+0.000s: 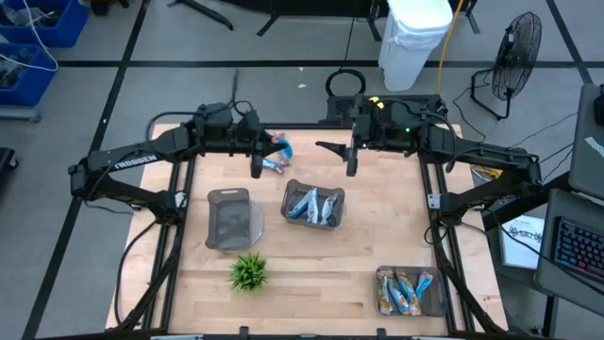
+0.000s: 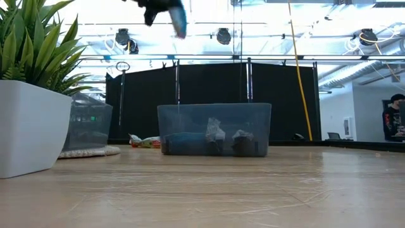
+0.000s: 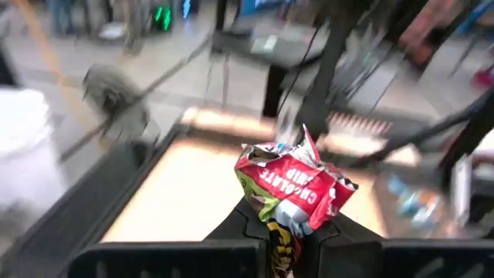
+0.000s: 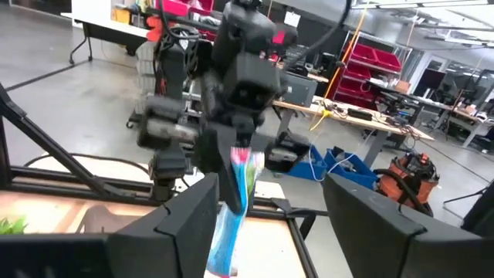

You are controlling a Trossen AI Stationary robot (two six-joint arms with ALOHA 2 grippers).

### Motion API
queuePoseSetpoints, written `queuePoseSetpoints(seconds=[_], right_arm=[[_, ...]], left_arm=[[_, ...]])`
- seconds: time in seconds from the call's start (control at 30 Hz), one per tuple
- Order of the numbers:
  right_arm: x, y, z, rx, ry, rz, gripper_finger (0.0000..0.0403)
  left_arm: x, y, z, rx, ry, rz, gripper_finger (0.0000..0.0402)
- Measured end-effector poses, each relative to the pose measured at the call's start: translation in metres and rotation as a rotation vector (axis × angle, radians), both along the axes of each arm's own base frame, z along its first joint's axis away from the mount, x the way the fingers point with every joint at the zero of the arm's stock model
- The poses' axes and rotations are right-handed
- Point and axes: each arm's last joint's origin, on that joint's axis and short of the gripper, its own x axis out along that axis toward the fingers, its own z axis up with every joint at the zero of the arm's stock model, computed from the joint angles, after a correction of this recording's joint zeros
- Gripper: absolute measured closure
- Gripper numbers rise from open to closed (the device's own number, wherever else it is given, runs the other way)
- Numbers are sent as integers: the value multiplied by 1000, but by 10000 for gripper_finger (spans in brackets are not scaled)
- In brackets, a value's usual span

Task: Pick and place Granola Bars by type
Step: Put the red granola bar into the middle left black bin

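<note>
A granola bar (image 4: 234, 202) with a blue wrapper and a red crumpled end hangs high over the table's far side; my left gripper (image 1: 260, 156) is shut on it. The low view shows it at the top, bar (image 2: 179, 19) under gripper (image 2: 158, 9). My right gripper (image 1: 340, 156) stands open to the bar's right, facing it and apart from it, with nothing between its fingers (image 4: 193, 220). More bars lie in the middle tray (image 1: 332, 219) and in the near-right tray (image 1: 380, 295). My left gripper pinches the bar between its two fingers just below the crumpled red top end (image 3: 297, 189), which sticks out past the fingers (image 3: 247, 232). The fingers come roughly level, from the table's left. The bar's blue length (image 4: 230, 220) hangs below them, clear of the table.
An empty dark tray (image 1: 229, 219) sits left of the middle one. A small green plant (image 1: 248, 272) in a white pot (image 2: 28, 126) stands near the front edge. Loose wrappers (image 2: 144, 140) lie on the wood at the far left, behind the trays.
</note>
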Motion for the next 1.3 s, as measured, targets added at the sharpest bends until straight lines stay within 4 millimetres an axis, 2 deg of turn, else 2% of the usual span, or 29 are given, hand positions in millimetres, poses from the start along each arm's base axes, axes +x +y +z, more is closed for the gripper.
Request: queuePoseSetpoints(seconds=[0.33, 0.77, 1.0, 1.3], right_arm=[[2, -1, -9, -19, 30, 0, 179], [2, -1, -9, -25, 30, 2, 182], [2, -1, -9, -25, 30, -1, 185], [2, -1, -9, -25, 30, -1, 187]], left_arm=[[-23, -4, -40, -64, 483, 90, 382], [-53, -15, -65, -252, 877, 160, 383], [-45, -30, -88, -195, 1151, 154, 384], [-17, -43, -117, -166, 1277, 102, 384]])
